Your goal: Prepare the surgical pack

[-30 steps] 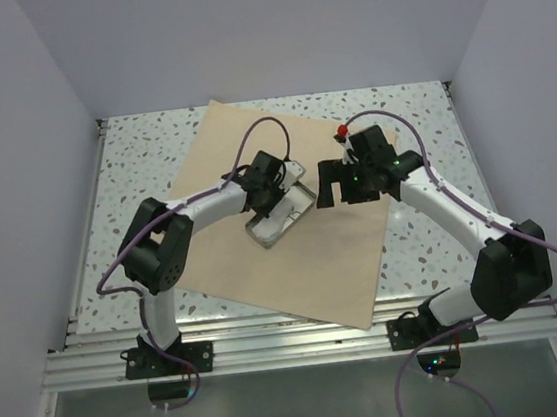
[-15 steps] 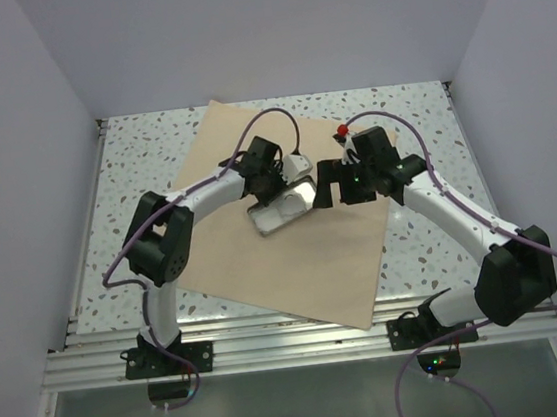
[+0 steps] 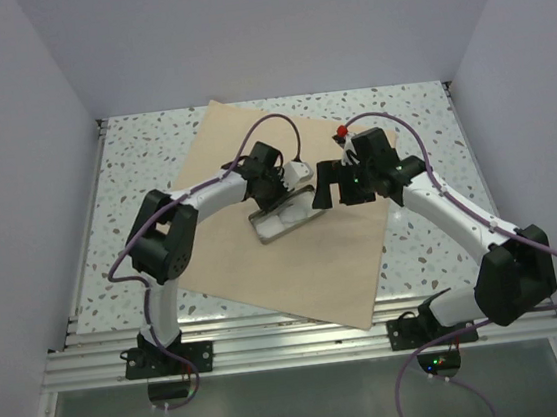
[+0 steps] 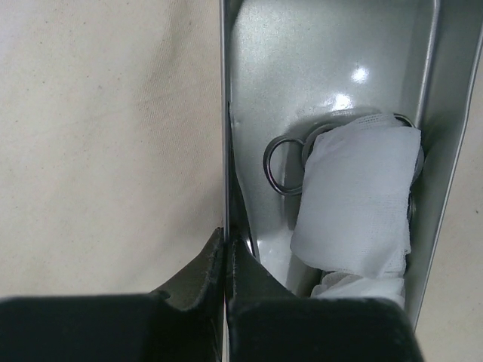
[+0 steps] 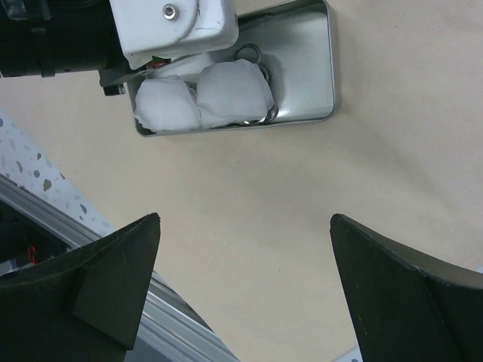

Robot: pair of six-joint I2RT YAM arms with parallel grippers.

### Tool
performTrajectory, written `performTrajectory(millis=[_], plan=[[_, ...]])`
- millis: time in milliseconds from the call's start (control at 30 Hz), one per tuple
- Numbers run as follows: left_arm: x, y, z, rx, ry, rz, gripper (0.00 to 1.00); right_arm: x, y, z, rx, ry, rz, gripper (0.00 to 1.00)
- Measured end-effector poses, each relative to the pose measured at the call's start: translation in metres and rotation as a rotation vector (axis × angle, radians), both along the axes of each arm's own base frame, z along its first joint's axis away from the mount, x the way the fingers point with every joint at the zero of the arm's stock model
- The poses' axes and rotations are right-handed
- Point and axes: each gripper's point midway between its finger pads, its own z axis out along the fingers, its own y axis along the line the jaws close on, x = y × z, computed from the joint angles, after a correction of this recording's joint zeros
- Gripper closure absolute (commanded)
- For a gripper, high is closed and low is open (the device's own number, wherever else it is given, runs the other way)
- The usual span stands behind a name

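Bare cloth [image 5: 392,113] lies open under the right gripper [image 5: 245,217]; left gripper [image 4: 226,249], clamped on its wall, and gauze [image 4: 355,200] crowd the tray [image 4: 302,75].

You face a white tabletop flecked with grey and brown specks [image 3: 420,122], boxed in by plain pale lilac walls [image 3: 268,28] at the back and on both sides. Ribbed aluminium rails [image 3: 293,340] run along its near edge. The light is soft and even.
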Motion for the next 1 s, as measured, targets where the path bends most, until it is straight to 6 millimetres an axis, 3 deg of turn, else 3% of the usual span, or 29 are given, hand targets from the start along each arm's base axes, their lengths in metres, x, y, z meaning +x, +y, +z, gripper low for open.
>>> performTrajectory(millis=[133, 400, 533, 700, 733, 767, 900, 1000], plan=[[0.000, -0.001, -0.004, 0.000, 0.015, 0.012, 1.00, 0.000, 0.000, -0.001, -0.003, 0.001, 0.005, 0.01], [0.000, -0.001, -0.004, -0.004, 0.019, 0.021, 0.86, -0.010, 0.001, -0.007, 0.017, 0.006, 0.026, 0.01], [-0.001, -0.002, -0.004, -0.009, 0.025, 0.026, 0.71, -0.010, 0.002, -0.007, 0.021, 0.005, 0.029, 0.01], [0.000, -0.001, -0.003, -0.052, 0.040, 0.064, 0.60, -0.006, -0.002, -0.008, 0.003, -0.008, 0.011, 0.01], [0.000, 0.004, -0.002, -0.062, 0.046, 0.081, 0.42, -0.005, -0.003, -0.008, -0.003, -0.011, 0.005, 0.01], [0.000, 0.008, 0.000, -0.072, 0.048, 0.094, 0.40, -0.004, -0.004, -0.009, -0.009, -0.012, 0.001, 0.01], [0.003, 0.024, 0.036, -0.170, 0.011, 0.190, 0.37, 0.005, -0.008, -0.010, -0.045, -0.018, -0.031, 0.01], [0.008, 0.030, 0.086, -0.273, -0.076, 0.292, 0.41, 0.023, -0.010, -0.009, -0.080, -0.033, -0.065, 0.04]])
